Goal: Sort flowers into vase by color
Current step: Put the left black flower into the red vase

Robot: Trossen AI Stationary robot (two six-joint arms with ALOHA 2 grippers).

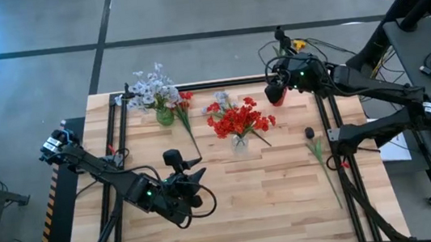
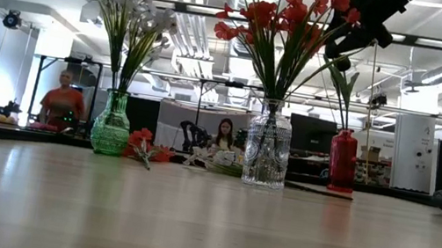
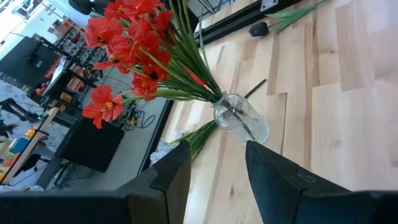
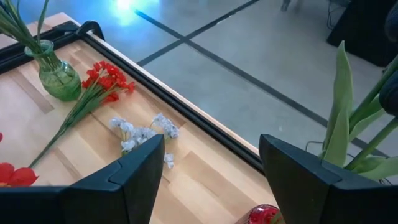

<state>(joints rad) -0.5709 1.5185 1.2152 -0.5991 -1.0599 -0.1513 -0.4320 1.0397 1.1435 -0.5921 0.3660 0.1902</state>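
Note:
A green vase (image 1: 164, 115) holds pale white-lavender flowers (image 1: 151, 88). A clear vase (image 1: 240, 142) holds red flowers (image 1: 240, 119). A red vase (image 2: 341, 161) at the far right holds a stem with green leaves (image 4: 341, 118). A red spray (image 1: 185, 108), a white-lavender spray (image 4: 144, 132) and a dark-blossomed flower (image 1: 310, 134) lie flat on the table. My right gripper (image 4: 211, 149) hovers open above the red vase and touches nothing. My left gripper (image 3: 217, 152) is open and empty, near the front, pointing at the clear vase.
Black rails (image 1: 326, 125) run along the table's left, right and far sides. People sit in the room beyond the far edge (image 2: 60, 103). Bare wood lies at the front of the table (image 1: 275, 212).

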